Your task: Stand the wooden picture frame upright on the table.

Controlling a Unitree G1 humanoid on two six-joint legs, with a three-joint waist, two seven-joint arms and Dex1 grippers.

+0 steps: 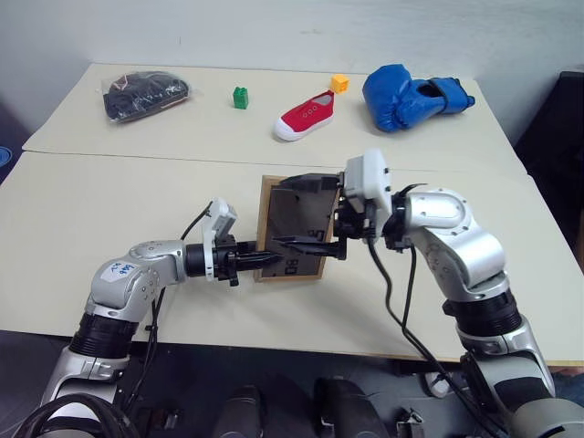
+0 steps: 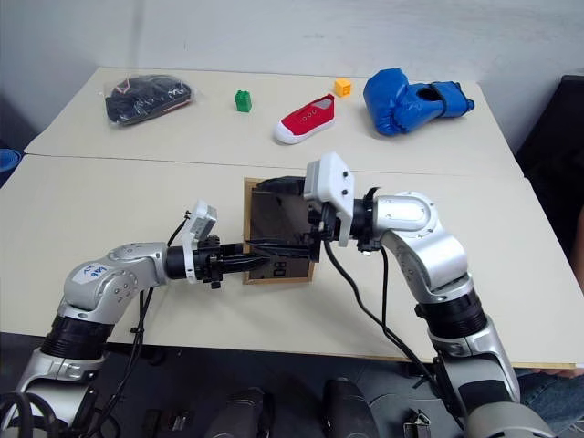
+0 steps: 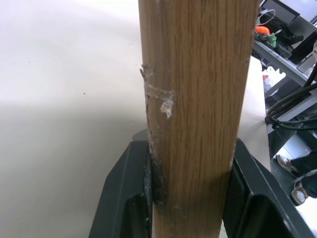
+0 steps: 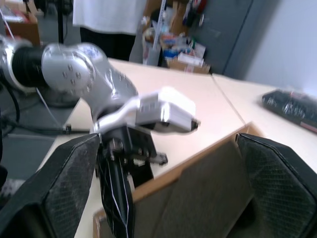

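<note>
The left claw (image 1: 265, 259) is clamped on the near-left edge of the picture frame (image 1: 297, 228) — in the left wrist view its two black fingers (image 3: 124, 198) press on either side of the light wood border. The frame sits toward the middle of the desk's (image 1: 91, 237) near half, its dark backboard facing up toward the camera; whether its bottom edge touches the desk I cannot tell. The right claw (image 1: 306, 246) reaches across the backboard from the right with its fingers spread wide, one black finger (image 4: 54, 188) on each side of the right wrist view and nothing caught between them.

Beyond the seam, on the far half of the desk, lie other things: a red shoe (image 1: 306, 117) near the middle, a small green block (image 1: 241, 97) just left of it, a small orange block (image 1: 339, 83) behind the shoe, a blue boxing glove (image 1: 411, 96) toward the far right corner, and a dark bag (image 1: 146, 93) toward the far left corner — all well apart from the frame.
</note>
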